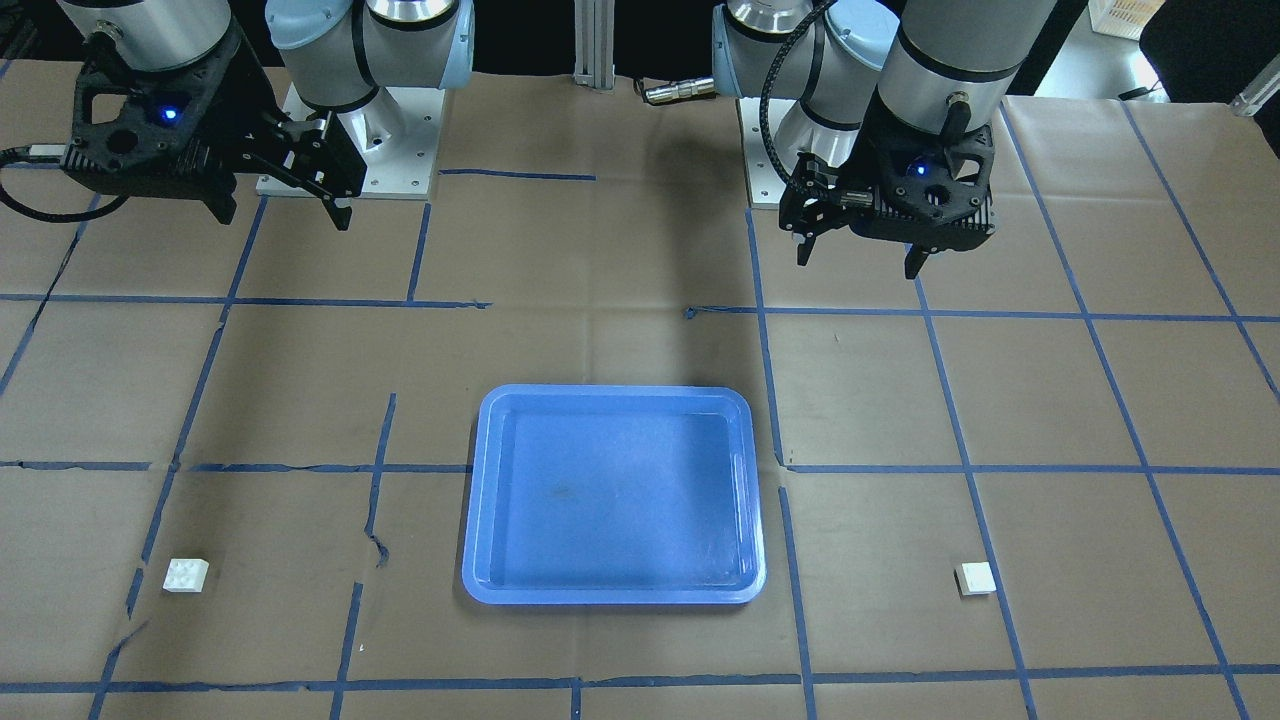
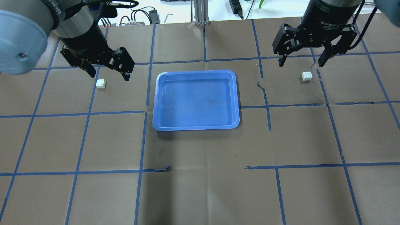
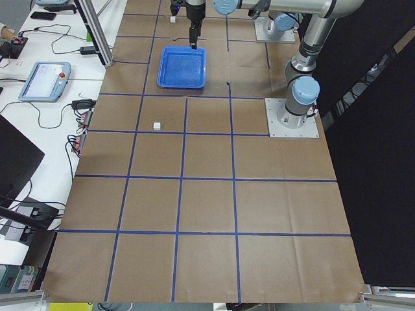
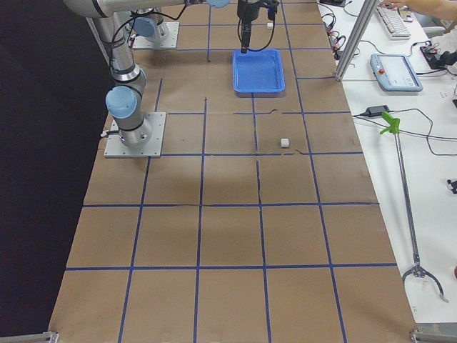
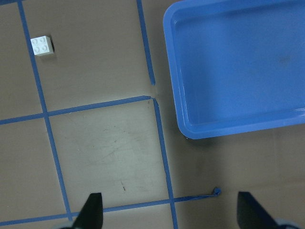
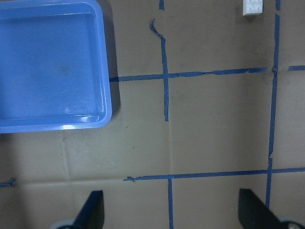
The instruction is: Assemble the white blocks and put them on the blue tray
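The blue tray [image 2: 196, 100] lies empty in the middle of the table, also in the front view [image 1: 612, 490]. One white block [image 2: 101, 83] lies on the paper left of the tray, studs up; it shows in the left wrist view [image 5: 42, 46]. The other white block [image 2: 307, 76] lies right of the tray and shows in the right wrist view [image 6: 252, 6]. My left gripper [image 2: 109, 76] hangs open and empty high above the table near its block. My right gripper [image 2: 301, 64] is open and empty, also held high.
Brown paper with a blue tape grid covers the table. The arm bases [image 1: 350, 150] stand at the robot's edge. In the front view the blocks lie near the operators' side [image 1: 186, 575], [image 1: 975, 578]. Cables and a pendant [image 3: 44, 79] lie beside the table.
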`<control>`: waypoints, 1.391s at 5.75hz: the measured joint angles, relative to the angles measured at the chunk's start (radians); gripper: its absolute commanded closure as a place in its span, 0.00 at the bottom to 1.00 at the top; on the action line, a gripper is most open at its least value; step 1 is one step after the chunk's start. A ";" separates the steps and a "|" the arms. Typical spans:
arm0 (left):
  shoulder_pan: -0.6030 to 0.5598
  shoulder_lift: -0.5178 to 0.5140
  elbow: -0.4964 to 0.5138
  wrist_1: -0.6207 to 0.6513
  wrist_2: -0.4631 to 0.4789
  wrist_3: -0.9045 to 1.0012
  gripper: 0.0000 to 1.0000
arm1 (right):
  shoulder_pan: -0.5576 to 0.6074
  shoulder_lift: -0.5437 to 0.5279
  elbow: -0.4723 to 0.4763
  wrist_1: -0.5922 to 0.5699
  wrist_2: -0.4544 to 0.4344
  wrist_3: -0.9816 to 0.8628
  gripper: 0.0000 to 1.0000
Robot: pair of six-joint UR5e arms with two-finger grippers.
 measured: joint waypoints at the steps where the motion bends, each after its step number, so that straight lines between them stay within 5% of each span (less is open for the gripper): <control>1: 0.001 0.000 -0.004 0.000 0.000 0.000 0.01 | 0.000 -0.001 0.000 0.001 0.001 0.000 0.00; 4: 0.109 -0.051 0.005 0.008 0.001 0.031 0.01 | 0.000 -0.001 0.000 0.003 0.003 0.000 0.00; 8: 0.195 -0.437 0.128 0.293 0.064 0.115 0.01 | -0.008 0.002 0.000 -0.006 -0.005 -0.226 0.00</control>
